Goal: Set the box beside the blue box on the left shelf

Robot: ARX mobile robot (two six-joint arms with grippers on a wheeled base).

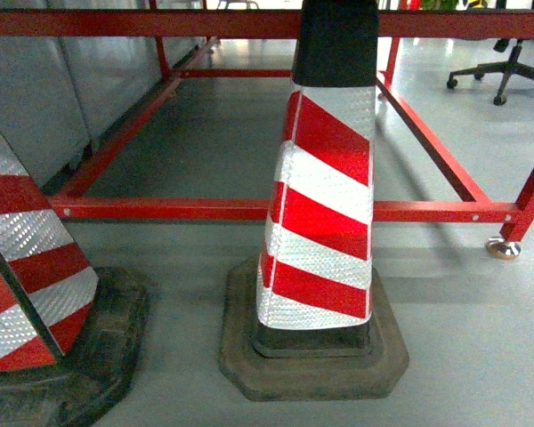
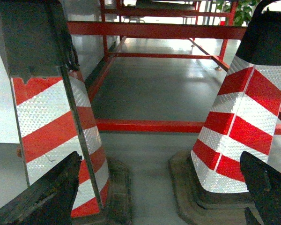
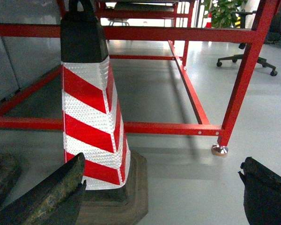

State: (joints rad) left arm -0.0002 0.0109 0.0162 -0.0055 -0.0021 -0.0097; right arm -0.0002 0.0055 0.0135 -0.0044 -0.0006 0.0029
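The box, the blue box and the left shelf are out of view in all three views. My left gripper (image 2: 161, 187) is open, its dark fingers (image 2: 51, 194) spread wide near the floor between two traffic cones, holding nothing. My right gripper (image 3: 164, 187) is also open and empty, low over the grey floor to the right of a cone. Neither gripper shows in the head view.
A red-and-white striped cone (image 1: 325, 200) with a black top stands on a dark rubber base straight ahead; a second cone (image 1: 27, 285) is at the left edge. Behind them runs a red metal frame (image 1: 205, 209) with a footed leg (image 1: 505, 247). An office chair (image 1: 498, 71) is far right.
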